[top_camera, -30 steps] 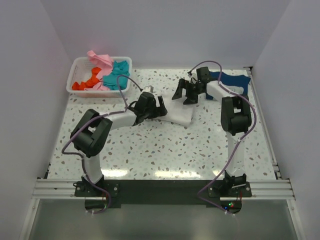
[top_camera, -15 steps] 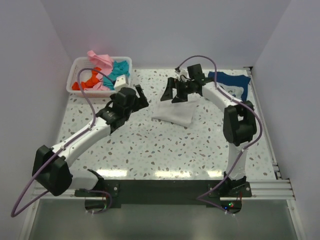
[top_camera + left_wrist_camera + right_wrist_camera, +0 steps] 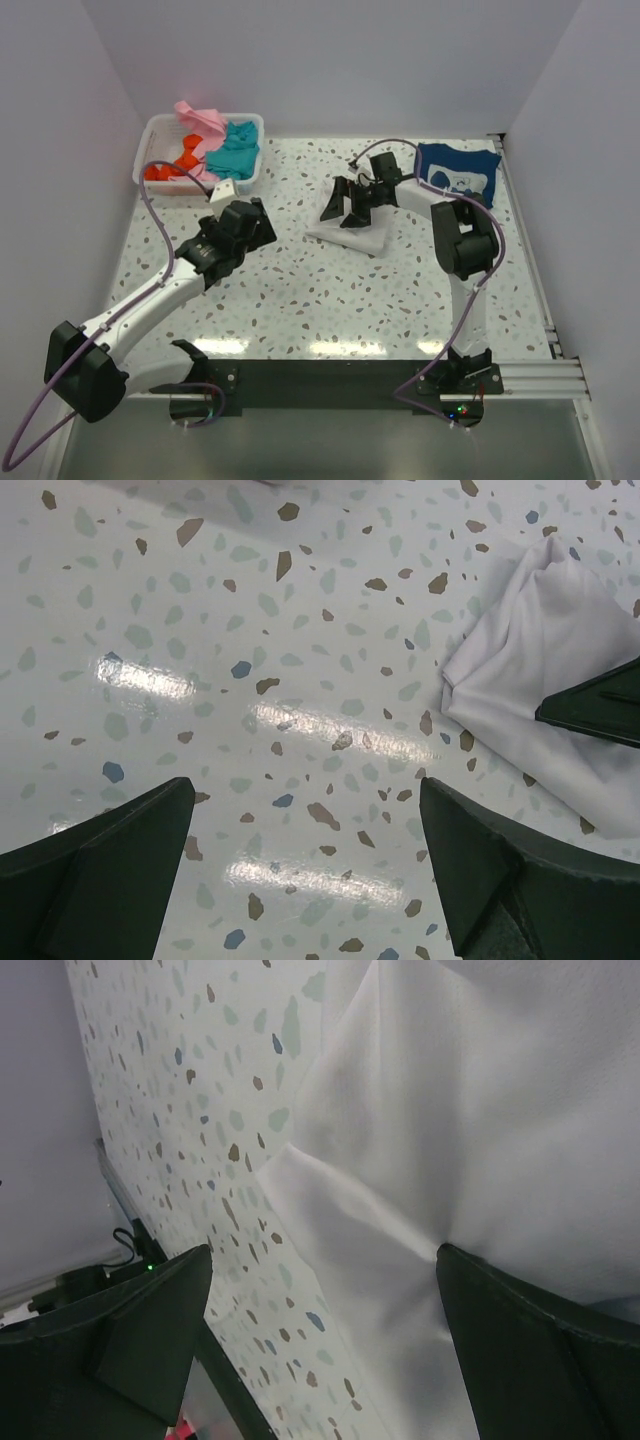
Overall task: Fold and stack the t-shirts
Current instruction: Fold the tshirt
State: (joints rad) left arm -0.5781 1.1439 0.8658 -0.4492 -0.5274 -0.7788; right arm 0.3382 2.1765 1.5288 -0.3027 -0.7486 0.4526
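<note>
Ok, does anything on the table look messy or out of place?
The white t-shirt mid-table lies crooked with a rumpled edge. In the basket, the pink shirt flops over the far rim. Nothing spilled or damaged.

A white plastic basket (image 3: 143,160) sits in the far left corner of a white table (image 3: 320,290) with little brown and blue speckles. Plain pale walls (image 3: 330,60) stand around it. Bright light shines off the tabletop.
</note>
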